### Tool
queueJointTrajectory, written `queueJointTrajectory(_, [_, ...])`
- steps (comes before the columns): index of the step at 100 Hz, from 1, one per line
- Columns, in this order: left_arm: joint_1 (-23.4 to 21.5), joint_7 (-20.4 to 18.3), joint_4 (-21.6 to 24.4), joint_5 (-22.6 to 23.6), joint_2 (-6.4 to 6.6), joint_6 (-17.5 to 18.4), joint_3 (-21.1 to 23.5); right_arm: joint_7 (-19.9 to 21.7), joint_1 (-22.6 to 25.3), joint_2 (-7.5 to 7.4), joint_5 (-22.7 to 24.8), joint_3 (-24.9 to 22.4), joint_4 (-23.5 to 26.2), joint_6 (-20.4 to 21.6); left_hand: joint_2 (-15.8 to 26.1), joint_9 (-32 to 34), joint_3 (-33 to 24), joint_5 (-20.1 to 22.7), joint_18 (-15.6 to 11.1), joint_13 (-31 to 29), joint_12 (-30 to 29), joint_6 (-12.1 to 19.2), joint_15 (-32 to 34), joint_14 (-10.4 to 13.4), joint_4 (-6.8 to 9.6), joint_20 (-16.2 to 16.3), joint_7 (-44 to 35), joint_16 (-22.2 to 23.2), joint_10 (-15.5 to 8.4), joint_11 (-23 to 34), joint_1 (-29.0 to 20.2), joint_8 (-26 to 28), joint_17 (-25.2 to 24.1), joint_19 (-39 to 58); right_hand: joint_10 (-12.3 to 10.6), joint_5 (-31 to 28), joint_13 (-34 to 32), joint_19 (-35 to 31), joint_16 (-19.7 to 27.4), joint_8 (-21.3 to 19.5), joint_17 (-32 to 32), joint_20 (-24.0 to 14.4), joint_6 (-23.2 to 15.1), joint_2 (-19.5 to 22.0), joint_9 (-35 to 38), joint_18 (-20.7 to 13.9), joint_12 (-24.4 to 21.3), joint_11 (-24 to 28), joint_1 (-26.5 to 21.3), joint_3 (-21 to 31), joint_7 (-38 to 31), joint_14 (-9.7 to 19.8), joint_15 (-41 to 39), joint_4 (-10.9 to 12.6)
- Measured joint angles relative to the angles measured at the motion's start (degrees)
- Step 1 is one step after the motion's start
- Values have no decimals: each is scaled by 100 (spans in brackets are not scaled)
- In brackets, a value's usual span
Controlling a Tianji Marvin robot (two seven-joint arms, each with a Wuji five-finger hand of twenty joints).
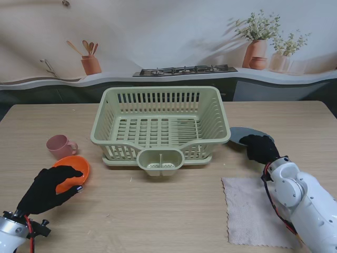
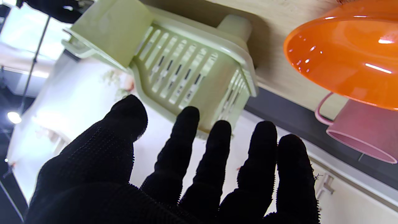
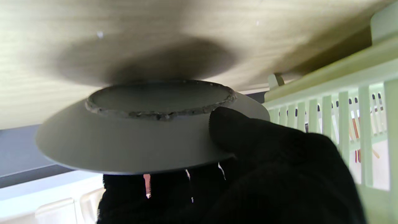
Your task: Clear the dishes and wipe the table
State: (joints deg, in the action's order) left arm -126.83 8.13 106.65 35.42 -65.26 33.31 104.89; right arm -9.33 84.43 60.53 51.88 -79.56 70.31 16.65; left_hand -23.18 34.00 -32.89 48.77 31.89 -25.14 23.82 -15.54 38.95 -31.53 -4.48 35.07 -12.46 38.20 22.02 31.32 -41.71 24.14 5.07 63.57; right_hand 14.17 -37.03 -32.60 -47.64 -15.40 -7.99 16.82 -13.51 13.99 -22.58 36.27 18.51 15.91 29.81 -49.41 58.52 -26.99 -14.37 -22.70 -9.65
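Black-gloved and nearest to me on my left, the left robot hand [image 1: 52, 187] rests over the near edge of the orange bowl [image 1: 73, 171]. Its wrist view shows the fingers [image 2: 186, 146] spread with nothing between them, the bowl off to one side — so I judge it is covering the bowl, not gripping it.

Near me on the right, a beige cloth [image 1: 255, 211] lies flat on the wooden tabletop [image 1: 158, 211], presumably waiting for the wiping step.

Farther on, the right robot hand [image 1: 259, 148] pinches the rim of a grey plate [image 1: 242, 135]. The wrist view shows a thumb [image 3: 230, 127] on the plate's underside and the other fingers across from it, with shadow between the plate's foot and the tabletop — I read it as lifted, just beside the rack's right wall, ready to go in.

A pink mug [image 1: 60, 146] stands upright just beyond the bowl; I cannot tell whether the two touch.

At the centre sits the pale green dish rack [image 1: 160, 129] on its drip tray. Its slotted basket holds no dishes, and the small cutlery cup [image 1: 159, 161] on its near side looks empty too.
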Motion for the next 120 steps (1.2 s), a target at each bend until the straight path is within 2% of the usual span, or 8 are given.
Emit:
queueJointTrajectory(17, [4,9,-4,5,0,1,-1,-359,5,26,76,-56,64,-3,0,0,0,0,0,0,0,0,0,0,0,0,0,0,0,0,0,0,-1,0,338,-422,-825,-441,-91,0,970,29,189,-146,554,351,86,143,-1,132,27,-373,-301,-13])
queueJointTrajectory(26, [4,9,-5,4,0,1,-1,-580,23,48,113,-86,82,-21,0,0,0,0,0,0,0,0,0,0,0,0,0,0,-1,0,0,0,-1,0,497,-642,-1176,-734,-219,6,1493,80,272,-230,789,453,158,354,0,215,28,-565,-603,-253])
queueJointTrajectory(51, [4,9,-6,1,0,1,-1,-936,121,132,91,-259,180,-22,0,0,0,0,0,0,0,0,0,0,0,0,0,0,-2,0,0,0,-1,0,696,-1034,-1690,-1207,-360,2,2250,164,393,-483,1191,517,221,504,-1,369,-160,-700,-1126,-383])
queueJointTrajectory(62, [4,12,-11,1,0,3,-1,-1095,167,168,70,-345,218,11,0,0,0,0,0,0,0,0,0,1,0,0,0,0,-2,0,0,0,-3,0,730,-1115,-1767,-1407,-365,-91,2368,169,430,-567,1230,522,221,504,-1,402,-437,-700,-1160,-387])
queueJointTrajectory(64, [4,13,-12,1,0,4,-1,-1122,175,174,70,-361,225,19,0,0,0,0,0,0,0,0,0,0,0,0,0,0,-2,0,0,0,-3,0,744,-1148,-1773,-1421,-365,-119,2401,169,433,-569,1269,522,221,514,0,408,-479,-700,-1190,-495])
queueJointTrajectory(72, [4,15,-16,3,0,8,-1,-1241,199,194,70,-423,247,56,0,0,0,0,0,0,0,0,0,1,0,0,0,0,-2,0,0,0,-4,0,782,-1221,-1824,-1491,-366,-150,2478,172,465,-629,1274,522,221,514,0,421,-541,-700,-1215,-510])
queueJointTrajectory(77, [5,17,-19,4,0,11,0,-1285,215,207,61,-466,271,79,0,0,0,0,0,0,0,0,0,1,0,0,0,0,-2,0,0,0,-5,0,794,-1226,-1828,-1554,-366,-151,2498,215,480,-634,1275,522,221,514,-1,449,-542,-700,-1217,-615])
queueJointTrajectory(120, [7,36,-25,6,-1,16,1,-1495,220,256,48,-760,562,470,0,0,0,0,0,0,0,0,0,1,0,0,0,0,-3,-1,0,0,-6,0,815,-1330,-1946,-1710,-366,-151,2622,345,495,-752,1377,522,221,523,-1,480,-559,-701,-1273,-678])
